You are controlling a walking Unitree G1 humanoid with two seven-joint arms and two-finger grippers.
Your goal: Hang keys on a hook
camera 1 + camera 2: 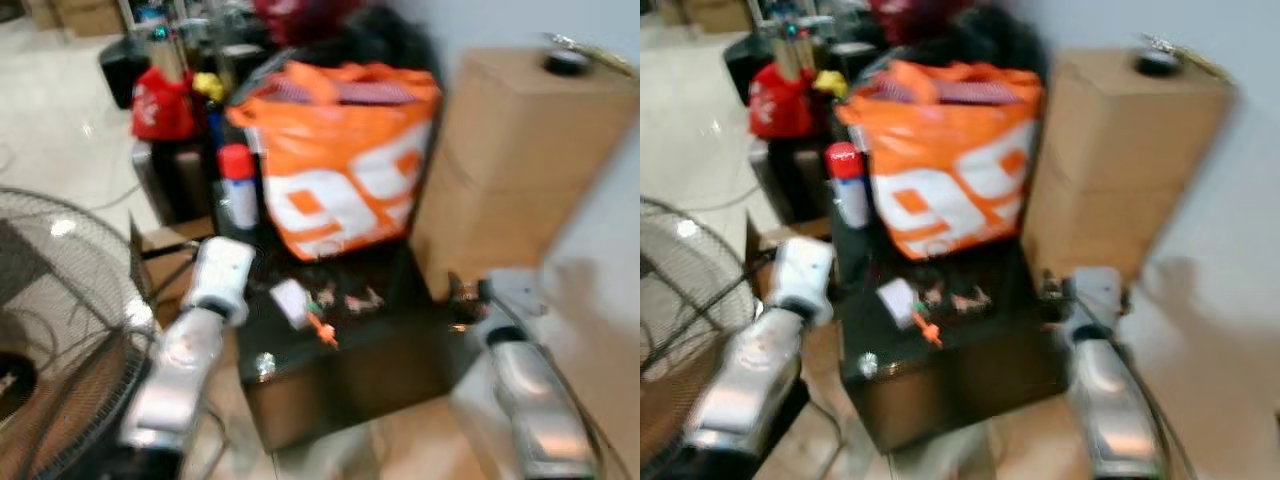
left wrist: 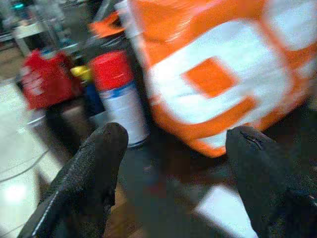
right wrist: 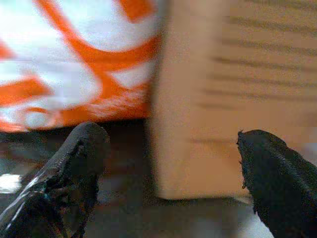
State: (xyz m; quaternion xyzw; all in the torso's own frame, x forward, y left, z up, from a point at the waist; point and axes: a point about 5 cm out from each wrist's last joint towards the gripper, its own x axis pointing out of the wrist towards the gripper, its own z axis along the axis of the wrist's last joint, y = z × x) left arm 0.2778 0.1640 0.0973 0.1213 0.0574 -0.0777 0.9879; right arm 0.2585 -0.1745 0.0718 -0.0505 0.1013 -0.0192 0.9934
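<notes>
Nearest the camera, both silver arms reach forward over the front of a low dark worktop (image 1: 340, 385). The left gripper (image 2: 173, 163) has its fingers spread wide with nothing between them, pointing toward a red-capped spray can (image 2: 116, 94) and the big orange bag (image 1: 340, 150). The right gripper (image 3: 173, 163) also has its fingers wide apart and empty, facing the gap between the bag and a tall cardboard box (image 1: 520, 160).

On the worktop just in front of the bag lies a small scatter: a white tag (image 1: 290, 300), an orange piece (image 1: 322, 330) and some small bits that are probably the keys (image 1: 345, 300), though blur hides their shape. They lie between the two arms, nearer the left one.

As a judgement, a bunch of keys is light, hard and loose-jointed, so it will swing and slip on smooth metal. The better hold is likely the ring or the tag, pinched across its flat, leaving the ring free for a hook. I cannot make out any hook. Farther back stand a red bag (image 1: 162, 105) and clutter
</notes>
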